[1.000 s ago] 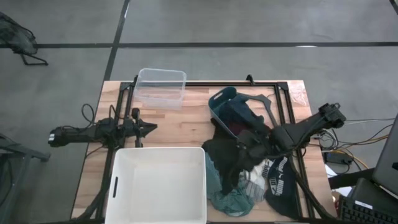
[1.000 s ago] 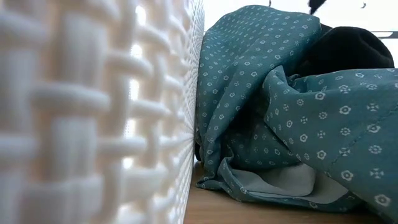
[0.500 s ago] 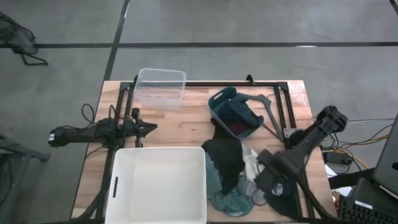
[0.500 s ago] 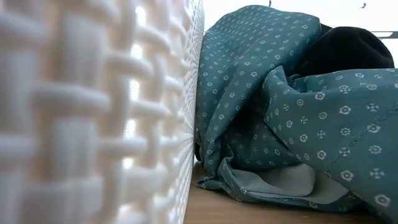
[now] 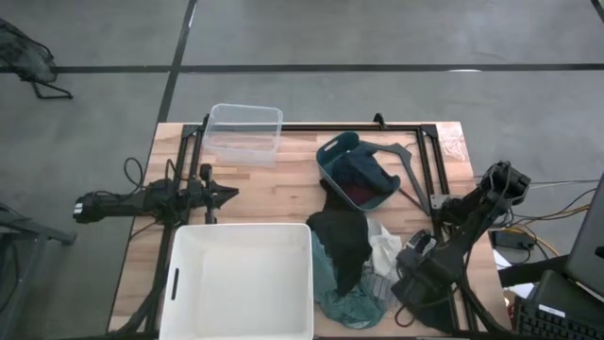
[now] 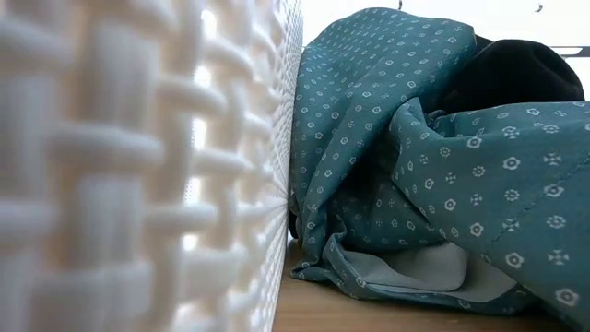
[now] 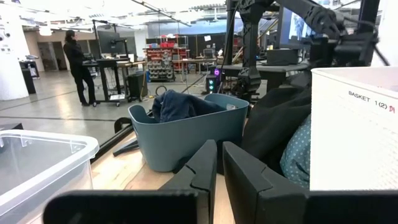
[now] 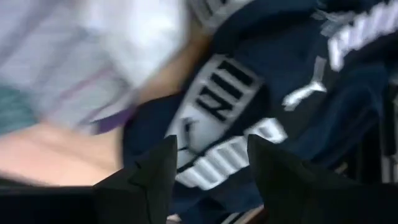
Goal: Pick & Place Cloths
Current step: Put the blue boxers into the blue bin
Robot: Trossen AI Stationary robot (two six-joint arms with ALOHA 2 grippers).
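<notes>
The cloths lie heaped on the table's near right part. A black one [image 5: 342, 238] lies over a teal dotted one [image 5: 330, 291], with a white one [image 5: 385, 247] and a grey striped one [image 5: 377, 283] beside them. The teal cloth [image 6: 415, 157] leans against the white tub's woven wall [image 6: 138, 166]. My right gripper [image 5: 412, 279] is open over a dark navy garment with white lettering [image 8: 249, 81], its fingers [image 8: 149, 174] standing either side of the lettering [image 8: 211, 146]. More dark and maroon cloths fill the teal basket [image 5: 330, 168]. My left gripper [image 5: 229, 195] waits shut at the table's left [image 7: 217, 155].
The big white tub [image 5: 189, 247] takes up the table's near left. A clear plastic box [image 5: 245, 132] stands at the far edge. The teal basket [image 7: 180, 134] stands to the right of the table's middle. A black frame [image 5: 425, 142] runs around most of the table top. A person stands far off in the room [image 7: 78, 59].
My right gripper has swung from over the black cloth, near the basket, toward the table's near right corner. It now hangs above the navy garment. The white cloth, which the arm hid before, shows now. The teal cloth by the tub has kept still.
</notes>
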